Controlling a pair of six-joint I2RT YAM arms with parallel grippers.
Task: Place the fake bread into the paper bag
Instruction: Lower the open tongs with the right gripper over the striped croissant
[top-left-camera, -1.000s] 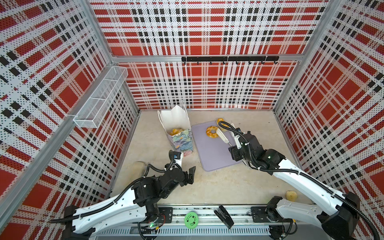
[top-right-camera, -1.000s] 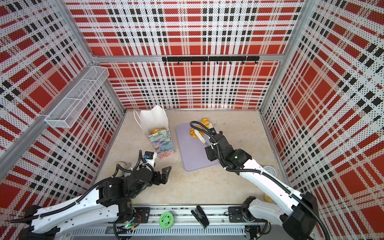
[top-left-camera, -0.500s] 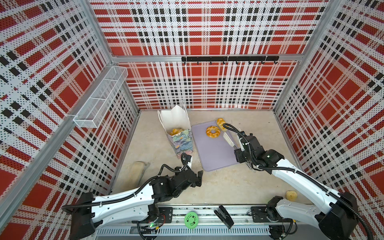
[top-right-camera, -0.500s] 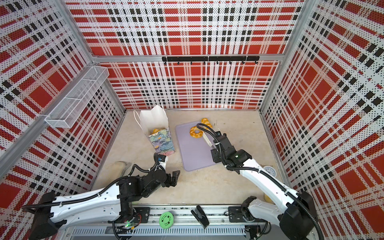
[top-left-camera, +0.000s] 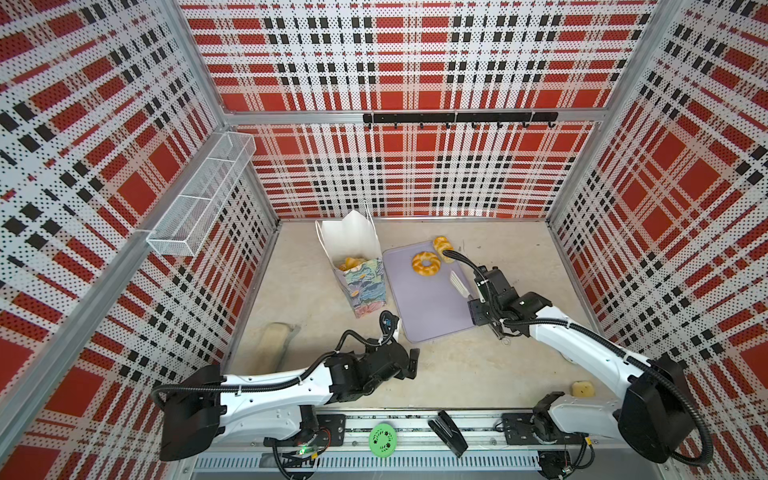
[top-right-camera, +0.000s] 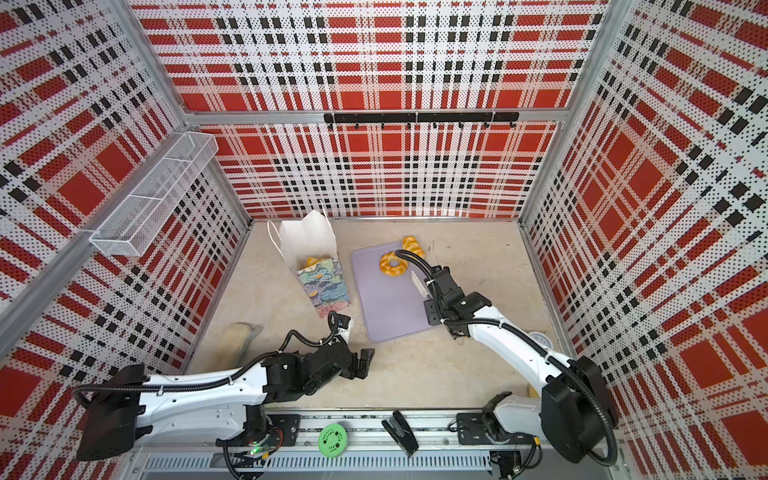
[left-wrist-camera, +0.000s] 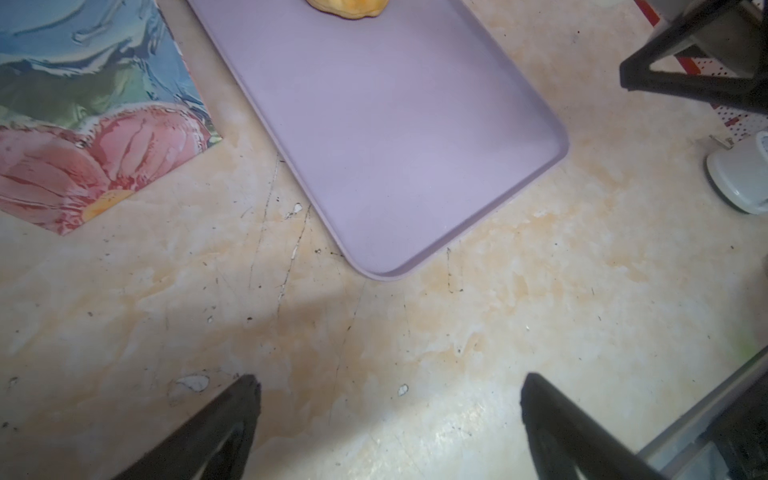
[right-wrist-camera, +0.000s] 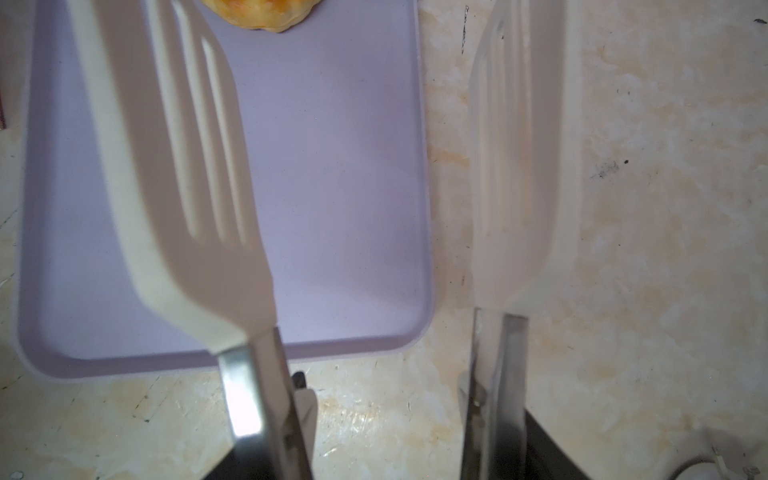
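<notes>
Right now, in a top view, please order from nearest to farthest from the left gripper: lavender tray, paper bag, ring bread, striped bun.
1. lavender tray: its near corner, just ahead.
2. paper bag: beside the tray.
3. ring bread: tray's far end.
4. striped bun: behind the ring.
</notes>
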